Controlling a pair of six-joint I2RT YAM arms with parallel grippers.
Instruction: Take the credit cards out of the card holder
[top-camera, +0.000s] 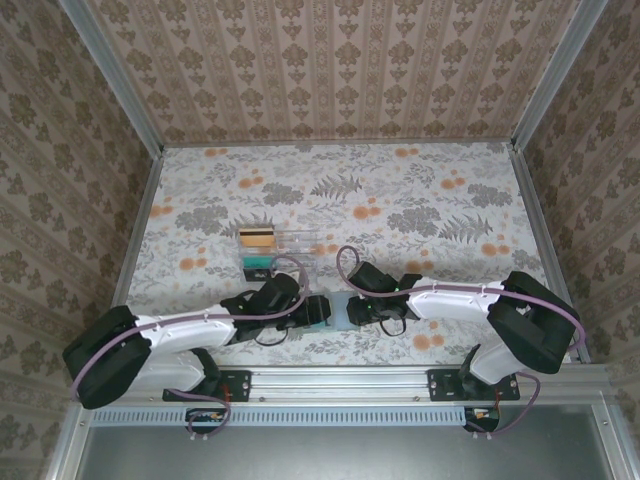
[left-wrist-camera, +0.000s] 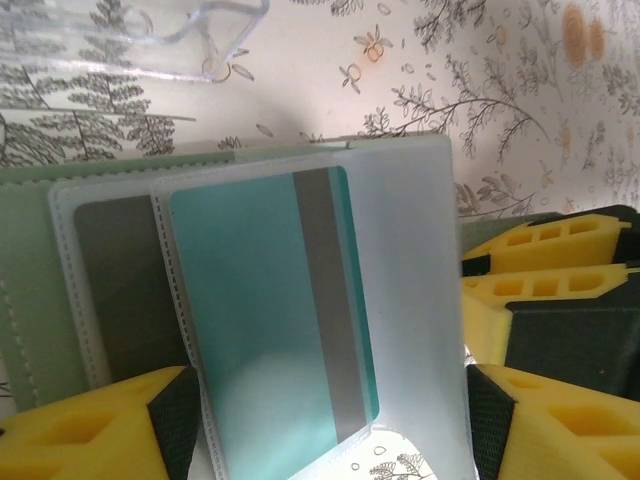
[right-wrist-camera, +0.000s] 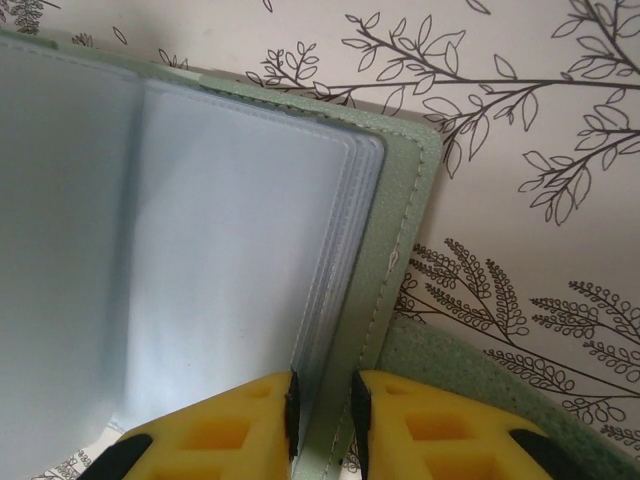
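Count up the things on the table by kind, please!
Holder: 1
Tray: 1
Cards: 4, a teal one and a dark one in the holder, a teal one and a tan one in the tray
Total: 6

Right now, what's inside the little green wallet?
The card holder lies open. One teal card with a grey stripe sits in a see-through sleeve. A dark card shows in the sleeve beneath, to the left of the teal one.
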